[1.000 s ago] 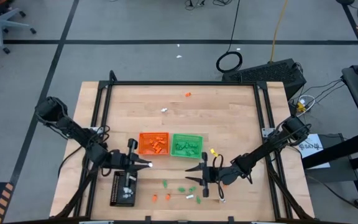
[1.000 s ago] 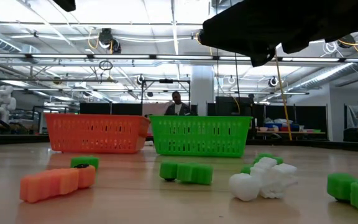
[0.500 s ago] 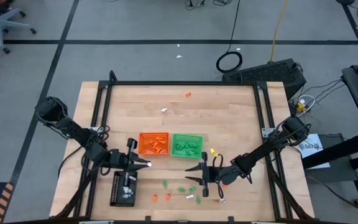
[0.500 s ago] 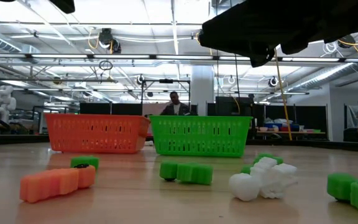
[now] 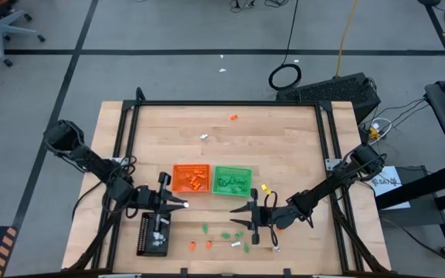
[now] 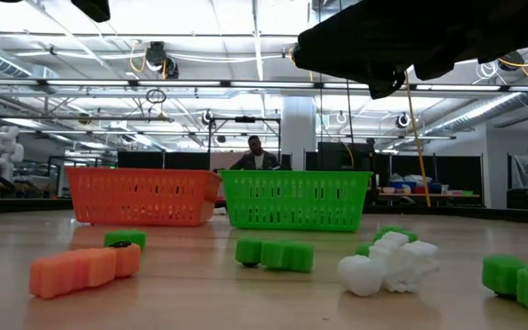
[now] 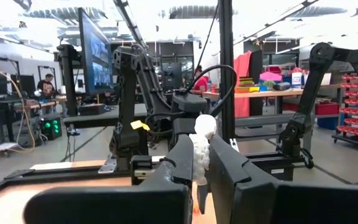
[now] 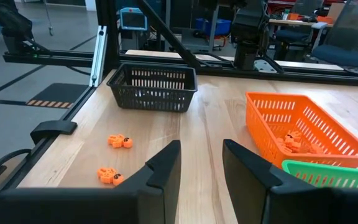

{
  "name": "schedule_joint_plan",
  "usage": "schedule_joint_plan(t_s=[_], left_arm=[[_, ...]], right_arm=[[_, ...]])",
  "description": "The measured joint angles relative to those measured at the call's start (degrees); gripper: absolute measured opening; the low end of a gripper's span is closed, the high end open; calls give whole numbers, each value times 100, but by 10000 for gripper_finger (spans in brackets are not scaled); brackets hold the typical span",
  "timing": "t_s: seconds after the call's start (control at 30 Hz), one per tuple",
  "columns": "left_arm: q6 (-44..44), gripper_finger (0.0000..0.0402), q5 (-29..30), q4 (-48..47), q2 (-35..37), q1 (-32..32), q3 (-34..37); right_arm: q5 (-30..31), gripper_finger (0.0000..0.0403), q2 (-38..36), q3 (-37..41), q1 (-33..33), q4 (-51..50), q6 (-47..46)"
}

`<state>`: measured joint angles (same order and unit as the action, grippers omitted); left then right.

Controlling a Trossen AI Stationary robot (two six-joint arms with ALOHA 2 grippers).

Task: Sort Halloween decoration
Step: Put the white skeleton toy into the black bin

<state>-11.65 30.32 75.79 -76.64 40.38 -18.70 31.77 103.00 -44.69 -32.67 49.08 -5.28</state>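
- The left gripper's (image 7: 199,163) two dark fingers (image 7: 178,163) were pinched on a small white trinket (image 7: 201,144), which stuck up between them.
- In the high view, the left gripper (image 5: 182,205) was held over the table (image 5: 284,139), just past the black tray (image 5: 144,234) and near the front left corner of the orange tray (image 5: 191,178).
- The right gripper's (image 8: 201,168) fingers (image 8: 165,167) stood apart with nothing between them.
- In the high view, the right gripper (image 5: 242,220) hung above the loose trinkets near the front edge of the table.
- Under it lay small green trinkets (image 5: 226,234), two orange trinkets (image 5: 200,245) and a white one (image 5: 236,245).
- The low view showed those pieces lying on the wood: an orange one (image 6: 85,268), green ones (image 6: 275,253) and a white one (image 6: 388,261).
- The orange tray (image 8: 296,134) had orange trinkets inside.
- The green tray (image 5: 232,180) sat right beside it, with green trinkets inside.
- The black tray (image 8: 153,87) held some white pieces.
- One orange trinket (image 5: 234,117) and one white trinket (image 5: 205,137) lay far back on the table, well apart from the rest.
- A person (image 6: 257,153) was in the room behind the table.
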Motion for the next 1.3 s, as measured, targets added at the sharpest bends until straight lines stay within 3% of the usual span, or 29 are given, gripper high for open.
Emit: schedule_joint_plan(t_s=[0.13, 0.4, 0.53, 0.83, 1.13, 1.3], left_arm=[[45, 20, 90, -227, 2, 154, -17], [748, 20, 753, -1930, 42, 688, -470], [1554, 20, 782, -3349, 267, 932, -874], [4011, 20, 785, -7543, 584, 1407, -1952], [6346, 20, 8, -9326, 557, 1717, -2092], [6991, 20, -494, -9756, 434, 1779, -2092]], right_arm=[[0, 102, 0, 0, 0, -1, -1], [-1, 102, 0, 0, 0, -2, -4], [0, 102, 0, 0, 0, -4, -4], [-2, 102, 0, 0, 0, -4, -100], [-2, 102, 0, 0, 0, -4, -131], [-2, 102, 0, 0, 0, -7, -115]])
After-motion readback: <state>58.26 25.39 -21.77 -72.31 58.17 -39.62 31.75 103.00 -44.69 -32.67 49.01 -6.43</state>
